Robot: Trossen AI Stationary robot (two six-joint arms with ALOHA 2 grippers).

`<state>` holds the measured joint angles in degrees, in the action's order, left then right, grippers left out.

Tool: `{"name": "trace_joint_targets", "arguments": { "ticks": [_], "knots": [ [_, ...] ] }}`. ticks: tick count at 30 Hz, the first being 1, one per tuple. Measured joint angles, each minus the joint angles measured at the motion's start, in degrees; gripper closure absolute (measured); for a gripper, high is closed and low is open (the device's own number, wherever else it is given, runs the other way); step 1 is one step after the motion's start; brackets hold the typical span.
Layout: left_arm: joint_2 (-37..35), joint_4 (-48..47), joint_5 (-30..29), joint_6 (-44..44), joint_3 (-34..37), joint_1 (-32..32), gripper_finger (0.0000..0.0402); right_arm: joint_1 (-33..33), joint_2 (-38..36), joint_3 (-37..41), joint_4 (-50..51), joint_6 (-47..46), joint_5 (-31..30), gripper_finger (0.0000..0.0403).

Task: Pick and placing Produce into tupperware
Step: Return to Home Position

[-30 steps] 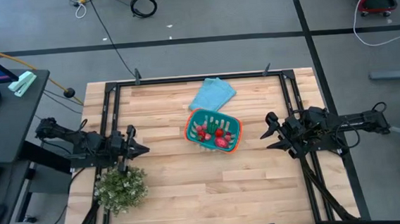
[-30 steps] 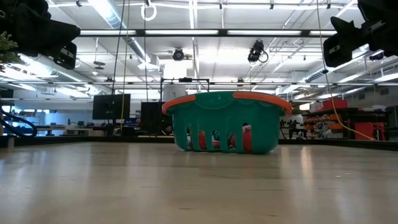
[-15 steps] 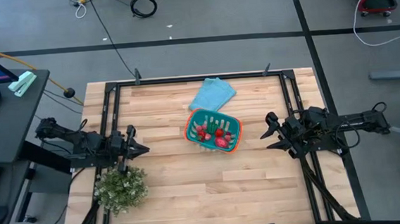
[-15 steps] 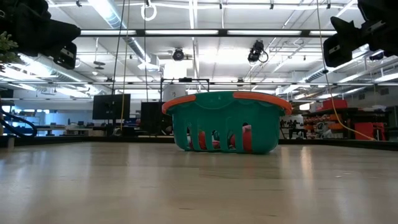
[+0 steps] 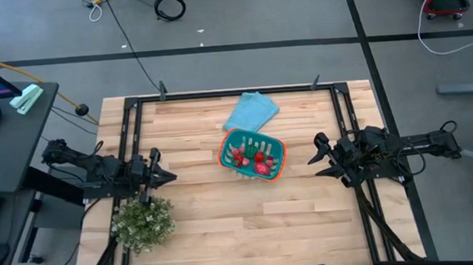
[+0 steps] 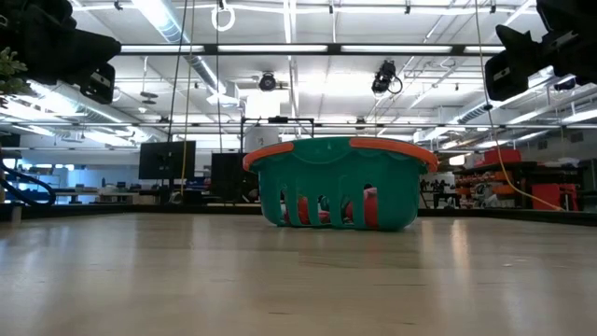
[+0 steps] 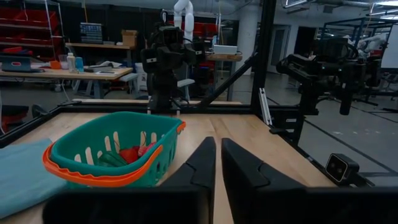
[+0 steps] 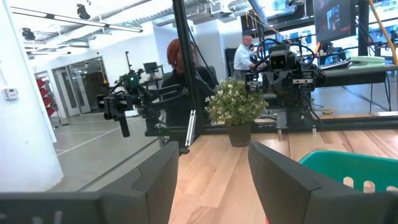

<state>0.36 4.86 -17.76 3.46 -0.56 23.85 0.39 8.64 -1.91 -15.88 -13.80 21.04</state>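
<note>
The teal slotted tupperware basket with an orange-red rim [image 5: 252,155] [image 6: 340,183] [image 7: 112,149] stands on the table's middle. Several red produce pieces and a green one [image 5: 252,156] [image 7: 127,155] lie inside it. My left gripper [image 5: 169,176] [image 7: 217,163] hovers near the table's left edge, shut and empty, pointing toward the basket. My right gripper [image 5: 313,159] [image 8: 213,168] hovers near the right edge, open and empty, also facing the basket [image 8: 348,171].
A light-blue cloth [image 5: 251,111] lies flat behind the basket, toward the far edge. A bushy potted plant [image 5: 143,223] [image 8: 236,109] stands at the near left corner beside my left arm. Bare wood stretches along the near side. People show in the room beyond.
</note>
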Motion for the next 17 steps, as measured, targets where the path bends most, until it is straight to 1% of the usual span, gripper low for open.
{"name": "trace_joint_targets", "arguments": {
  "ticks": [8, 17],
  "knots": [
    [0.0, 0.0, 0.0, 0.0, 0.0, 0.01, 0.0363, 0.01, 0.0, 0.0, 0.0, 0.0, 0.0, 0.0199],
    [0.0, 0.0, 0.0, 0.0, 0.0, -0.01, 0.0376, -0.01, 0.0, 0.0, 0.0, 0.0, 0.0, 0.0199]
  ]
}}
